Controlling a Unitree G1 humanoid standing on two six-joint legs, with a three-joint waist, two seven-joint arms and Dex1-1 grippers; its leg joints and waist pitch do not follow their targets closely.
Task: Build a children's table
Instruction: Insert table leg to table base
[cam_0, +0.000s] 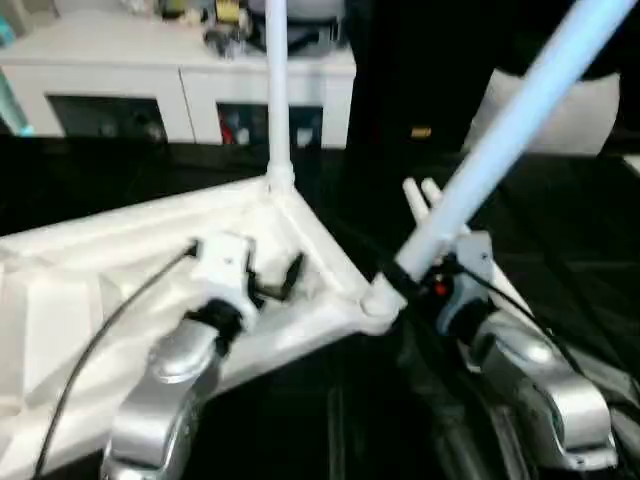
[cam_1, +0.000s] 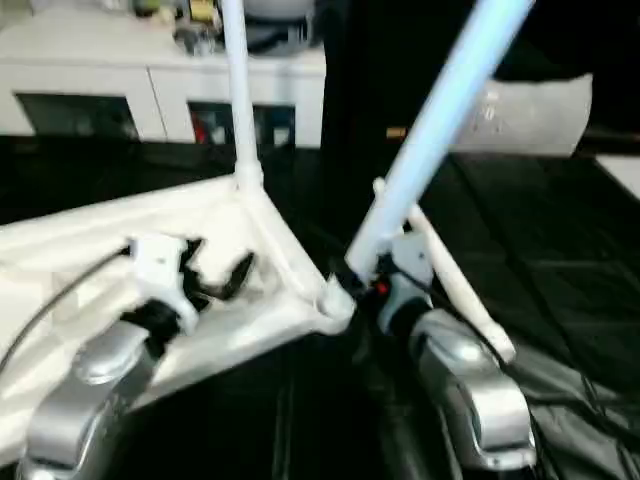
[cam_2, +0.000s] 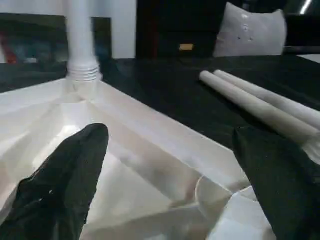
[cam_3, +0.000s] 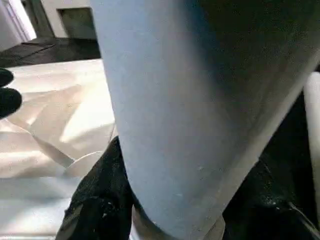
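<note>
The children's table top (cam_0: 120, 260) lies upside down, white, its ribbed underside facing up. One white leg (cam_0: 277, 90) stands upright in the far corner socket. My right gripper (cam_0: 418, 272) is shut on a second leg (cam_0: 520, 110), which leans to the right with its lower end at the near-right corner socket (cam_0: 374, 302). In the right wrist view that leg (cam_3: 190, 110) sits between the black fingers (cam_3: 100, 200). My left gripper (cam_0: 275, 283) hovers open over the ribbed underside, its fingers (cam_2: 70, 180) holding nothing. Two loose legs (cam_2: 260, 105) lie on the black floor beyond that corner.
A white cabinet with shelves (cam_0: 180, 90) stands at the back, with small items on top. A pale cushion (cam_0: 565, 115) rests at the back right. Black matting (cam_0: 580, 250) covers the floor around the table top.
</note>
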